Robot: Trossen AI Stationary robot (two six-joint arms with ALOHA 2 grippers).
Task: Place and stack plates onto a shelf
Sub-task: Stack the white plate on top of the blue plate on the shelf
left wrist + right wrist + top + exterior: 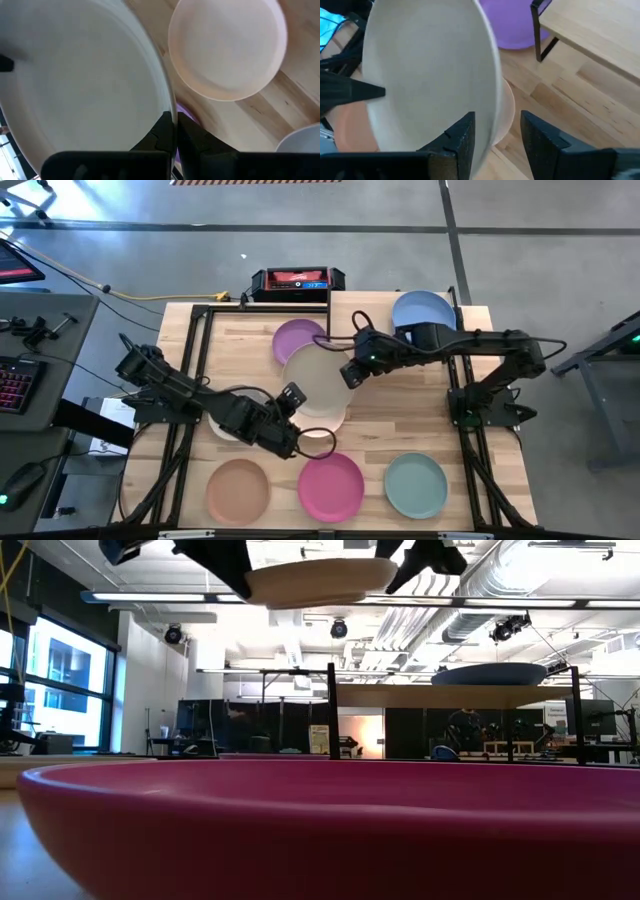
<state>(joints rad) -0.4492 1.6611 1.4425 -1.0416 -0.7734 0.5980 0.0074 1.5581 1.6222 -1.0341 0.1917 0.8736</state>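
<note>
Arms cover part of the scene from above: the cream plate [228, 428] shows only as a sliver under the left arm, and the peach plate [318, 442] is half hidden. Eight round, shallow matte plates can be counted, and one light-wood shelf [400, 305] on thin black posts. The terracotta plate [238, 490], magenta plate [331, 486] and teal plate [416, 485] lie along the near edge. The left gripper [291, 402] is clenched on the rim of the raised grey-beige plate [318, 380], beside the purple plate [298, 340]. The right gripper [350, 372] straddles the opposite rim, jaws apart. The blue plate [422, 308] rests on the shelf.
</note>
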